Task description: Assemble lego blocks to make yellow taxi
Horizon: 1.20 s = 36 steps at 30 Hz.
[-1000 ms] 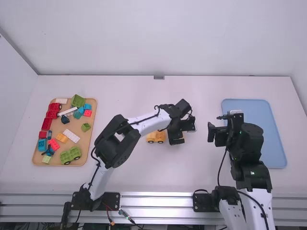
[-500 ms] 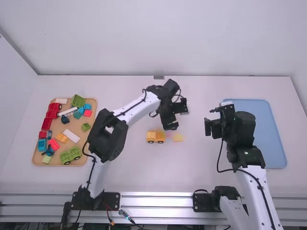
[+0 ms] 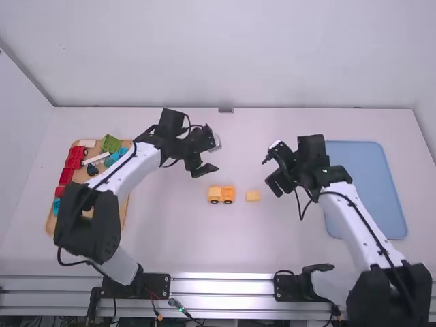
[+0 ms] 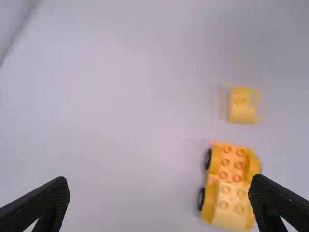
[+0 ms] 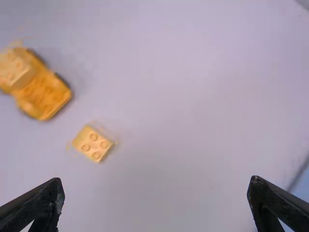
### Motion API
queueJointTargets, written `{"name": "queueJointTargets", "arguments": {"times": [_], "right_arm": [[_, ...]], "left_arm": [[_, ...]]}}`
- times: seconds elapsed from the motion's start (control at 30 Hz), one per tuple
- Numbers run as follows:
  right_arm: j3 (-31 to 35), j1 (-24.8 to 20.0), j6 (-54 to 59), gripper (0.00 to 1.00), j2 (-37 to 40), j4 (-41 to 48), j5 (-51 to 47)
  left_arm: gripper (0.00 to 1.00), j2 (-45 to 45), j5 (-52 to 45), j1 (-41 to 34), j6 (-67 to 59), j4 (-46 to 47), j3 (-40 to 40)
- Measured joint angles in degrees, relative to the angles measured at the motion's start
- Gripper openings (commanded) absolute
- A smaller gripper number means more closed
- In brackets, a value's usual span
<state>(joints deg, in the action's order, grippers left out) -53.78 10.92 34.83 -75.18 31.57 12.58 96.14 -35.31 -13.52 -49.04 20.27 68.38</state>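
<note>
high view: yellow block [image 3: 253, 195] lay near part-built taxi [image 3: 221, 195], between left gripper [image 3: 212, 156] and right gripper [image 3: 269, 169]; left wrist view: fingers apart, low sweep might knock taxi; right wrist view: fingers apart, skewed grip could twist block

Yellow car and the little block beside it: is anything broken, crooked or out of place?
Nothing stands out: the yellow car stands upright, with a paler block on one end, and the small yellow block lies apart, studs up, likely awaiting its turn.
</note>
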Motion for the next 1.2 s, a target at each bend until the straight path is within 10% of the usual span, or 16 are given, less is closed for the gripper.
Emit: {"name": "queueJointTargets", "arguments": {"times": [0.53,1.2], "right_arm": [[-5.6,15.1,27.3,0.99,-21.3,6.5,-7.9],[-7.0,15.7,32.6,0.96,-34.7,0.8,-9.3]], "left_arm": [[0.99,-5.6,-2.4,2.3,-10.4,5.9,-12.8],[0.99,-5.7,-4.1,2.3,-17.9,5.2,-15.3]]}}
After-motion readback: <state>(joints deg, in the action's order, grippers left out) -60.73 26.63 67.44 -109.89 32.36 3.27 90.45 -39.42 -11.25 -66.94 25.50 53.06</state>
